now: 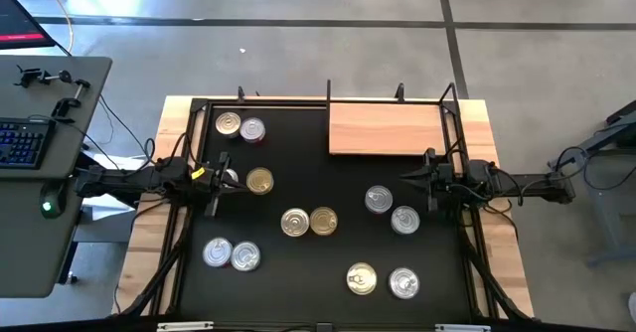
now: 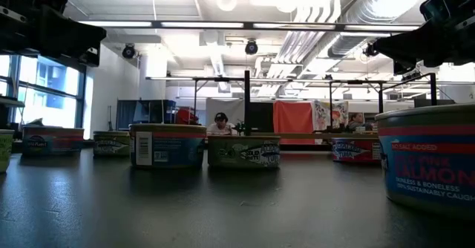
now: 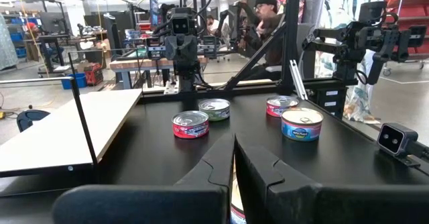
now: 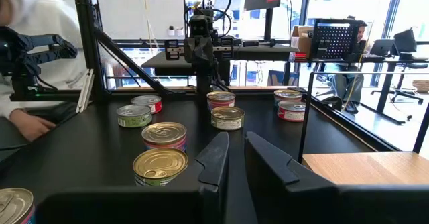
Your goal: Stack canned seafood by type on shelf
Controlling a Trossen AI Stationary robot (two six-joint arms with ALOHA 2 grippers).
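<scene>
Tins (image 1: 308,222) lie scattered between left gripper (image 1: 225,176) and right gripper (image 1: 405,179)

I see the canned seafood (image 1: 295,222) spread upright over the black table in pairs, silver lids and some gold lids, none stacked. The shelf (image 1: 386,128), a light wooden board, lies flat at the far edge, with nothing on it.

Tins (image 4: 161,134) beyond right hand (image 4: 237,158)

Overhead camera looks straight down; low one sits level at tabletop; wrist cameras face each other across the black table (image 1: 298,173)
</scene>
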